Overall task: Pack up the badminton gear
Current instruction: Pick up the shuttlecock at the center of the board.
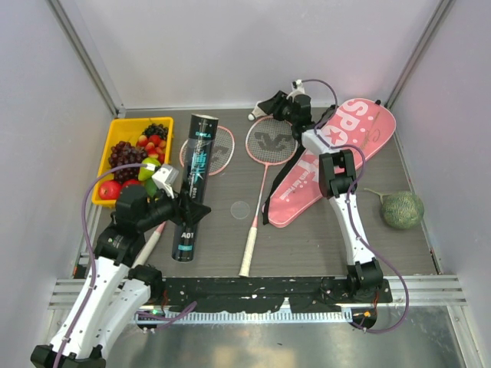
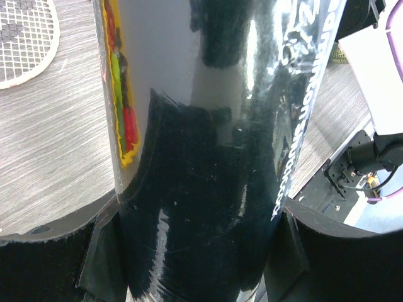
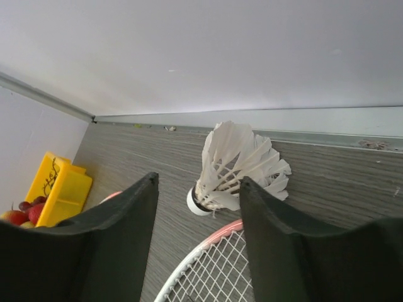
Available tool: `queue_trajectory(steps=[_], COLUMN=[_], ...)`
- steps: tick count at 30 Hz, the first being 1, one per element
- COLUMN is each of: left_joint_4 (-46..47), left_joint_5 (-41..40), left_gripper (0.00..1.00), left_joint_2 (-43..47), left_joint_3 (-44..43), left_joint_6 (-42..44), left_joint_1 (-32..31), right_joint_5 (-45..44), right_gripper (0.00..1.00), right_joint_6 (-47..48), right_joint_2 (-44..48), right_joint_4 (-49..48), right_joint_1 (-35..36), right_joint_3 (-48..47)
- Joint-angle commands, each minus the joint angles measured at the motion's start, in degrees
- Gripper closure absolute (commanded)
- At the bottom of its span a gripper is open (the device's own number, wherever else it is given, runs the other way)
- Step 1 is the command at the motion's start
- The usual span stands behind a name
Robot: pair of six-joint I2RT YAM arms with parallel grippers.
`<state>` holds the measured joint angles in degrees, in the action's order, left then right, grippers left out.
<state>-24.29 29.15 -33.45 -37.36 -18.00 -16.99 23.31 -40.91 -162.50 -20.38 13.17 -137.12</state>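
The left pincer grips the dark tube tight near the yellow tray. The right pincer is spread wide, with the shuttlecock just ahead on the counter by the back wall. It should reach closer, then squeeze softly so feathers don't bend

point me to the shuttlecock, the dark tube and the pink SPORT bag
shuttlecock (image 3: 239, 157): right wrist view, on the white feather skirt.
dark tube (image 1: 196, 170): top external view, on the middle of the barrel.
pink SPORT bag (image 1: 372, 130): top external view, on the wide head end by the lettering.
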Motion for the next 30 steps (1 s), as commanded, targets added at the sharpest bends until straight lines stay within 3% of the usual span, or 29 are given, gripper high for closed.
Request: queue_trajectory(steps=[1, 4, 17, 21, 25, 30], left_joint_4=[3.20, 3.20, 4.60, 4.87, 4.96, 5.05], left_joint_5=[0.65, 0.47, 0.30, 0.30, 0.30, 0.12], left_gripper=[1.00, 1.00, 1.00, 1.00, 1.00, 1.00], left_joint_2=[1.20, 1.37, 0.14, -0.56, -0.56, -0.39], left_joint_3=[-0.78, -0.34, 0.71, 0.71, 0.71, 0.63], left_joint_6=[-0.11, -0.02, 0.77, 0.86, 0.86, 1.12], left_joint_1=[-0.32, -0.41, -0.41, -0.32, -0.32, -0.32], right_joint_5=[2.09, 2.09, 3.32, 3.50, 3.23, 3.14], right_gripper=[0.48, 0.58, 0.63, 0.73, 0.95, 0.95], right_joint_6=[1.53, 1.97, -0.58, -0.14, 0.21, -0.31], right_joint_2=[5.26, 5.52, 2.89, 3.76, 4.55, 5.87], right_joint_4=[-0.10, -0.10, -1.32, -4.13, -4.66, -6.86], right_joint_1=[0.37, 0.37, 0.63, 0.72, 0.72, 0.63], right_joint_3=[-0.16, 0.19, -1.31, -0.26, -0.34, -0.08])
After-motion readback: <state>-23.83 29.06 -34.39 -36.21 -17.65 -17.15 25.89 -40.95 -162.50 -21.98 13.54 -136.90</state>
